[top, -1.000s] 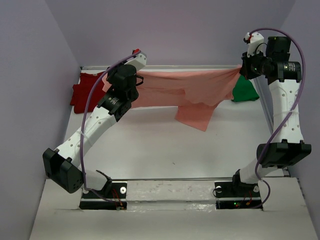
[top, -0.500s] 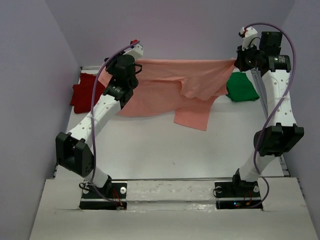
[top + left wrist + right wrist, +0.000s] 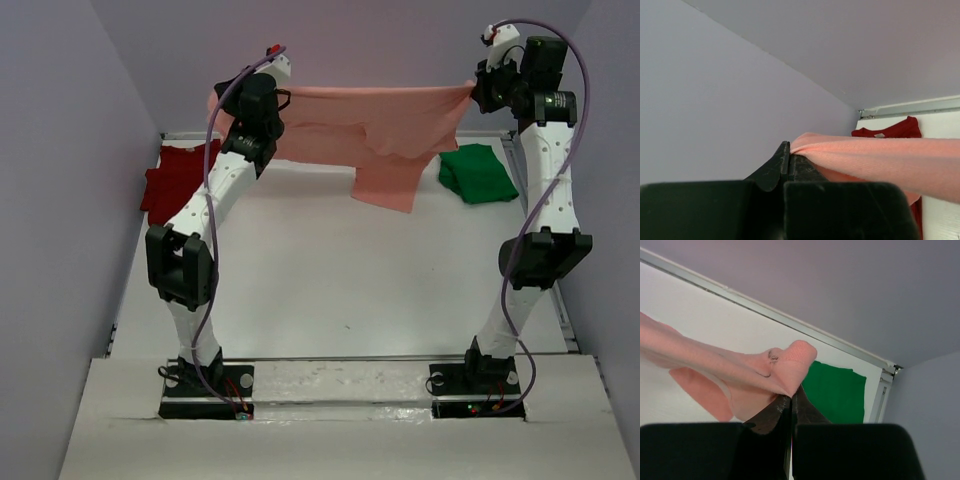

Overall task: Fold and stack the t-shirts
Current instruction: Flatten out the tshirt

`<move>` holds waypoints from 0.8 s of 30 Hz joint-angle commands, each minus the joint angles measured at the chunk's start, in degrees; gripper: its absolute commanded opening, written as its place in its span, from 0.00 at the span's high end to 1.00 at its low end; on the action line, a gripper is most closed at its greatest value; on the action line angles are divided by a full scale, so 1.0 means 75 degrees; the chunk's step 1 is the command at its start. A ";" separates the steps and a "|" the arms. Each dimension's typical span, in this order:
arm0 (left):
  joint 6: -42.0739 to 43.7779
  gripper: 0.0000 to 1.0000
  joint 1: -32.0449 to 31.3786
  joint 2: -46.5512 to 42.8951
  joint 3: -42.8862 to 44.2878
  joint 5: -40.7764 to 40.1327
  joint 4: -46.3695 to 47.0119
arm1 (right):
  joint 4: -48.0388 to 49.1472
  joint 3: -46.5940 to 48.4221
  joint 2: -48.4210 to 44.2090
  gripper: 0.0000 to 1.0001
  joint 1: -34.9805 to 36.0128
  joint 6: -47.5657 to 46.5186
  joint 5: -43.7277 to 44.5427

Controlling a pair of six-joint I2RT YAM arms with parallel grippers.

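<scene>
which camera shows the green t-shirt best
The top external view: the green t-shirt lies in full view on the far right. The right wrist view shows only part of it, behind the gripped salmon-pink t-shirt. The left wrist view misses it.

Both arms reach up high, nearly straight; the left gripper [image 3: 284,98] and right gripper [image 3: 473,91] each pinch tight on the salmon-pink t-shirt [image 3: 350,112] between them.
</scene>
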 commanded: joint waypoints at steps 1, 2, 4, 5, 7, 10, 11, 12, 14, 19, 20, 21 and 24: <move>0.0136 1.00 0.0100 -0.0490 0.0810 -0.0376 0.0207 | 0.0622 0.0166 -0.0681 1.00 -0.0043 -0.0131 0.0186; -0.0085 1.00 0.0088 -0.0584 0.0810 -0.0294 -0.0050 | 0.0633 0.0014 -0.0846 1.00 -0.0043 -0.0131 0.0081; -0.0390 1.00 0.0042 -0.0923 0.0542 -0.0235 -0.0706 | 0.0645 -0.0455 -0.1162 1.00 -0.0043 -0.0096 -0.0036; -0.0577 1.00 0.0007 -0.1076 0.0390 -0.0177 -0.1022 | 0.0645 -0.0653 -0.1489 1.00 -0.0043 -0.0085 -0.0106; -0.1233 1.00 -0.0087 -0.1603 -0.0196 0.0139 -0.1935 | 0.0517 -0.1216 -0.1842 1.00 -0.0043 -0.0002 -0.0328; -0.2401 1.00 -0.0181 -0.2234 -0.0701 0.1075 -0.3716 | 0.0050 -0.1976 -0.2533 1.00 -0.0043 0.0068 -0.0622; -0.2663 1.00 -0.0181 -0.2377 -0.0748 0.1368 -0.4208 | -0.0045 -0.2212 -0.2930 1.00 -0.0043 0.0091 -0.0704; -0.2920 1.00 -0.0193 -0.2518 -0.0841 0.1696 -0.4955 | -0.0151 -0.2469 -0.3166 1.00 -0.0043 0.0103 -0.0798; -0.3402 1.00 -0.0216 -0.2986 -0.1437 0.2935 -0.5766 | -0.0339 -0.3301 -0.3878 1.00 -0.0043 0.0138 -0.1009; -0.3568 1.00 -0.0275 -0.4123 -0.2938 0.3645 -0.5971 | -0.0748 -0.4474 -0.5006 1.00 -0.0043 0.0150 -0.1384; -0.3544 1.00 -0.0263 -0.4240 -0.3126 0.3621 -0.5959 | -0.0819 -0.4580 -0.5147 1.00 -0.0043 0.0150 -0.1373; -0.3544 1.00 -0.0275 -0.4439 -0.3383 0.3551 -0.5901 | -0.0889 -0.4790 -0.5415 1.00 -0.0043 0.0150 -0.1361; -0.3614 1.00 -0.0275 -0.4639 -0.3444 0.3469 -0.5865 | -0.0855 -0.4944 -0.5769 1.00 -0.0043 0.0173 -0.1151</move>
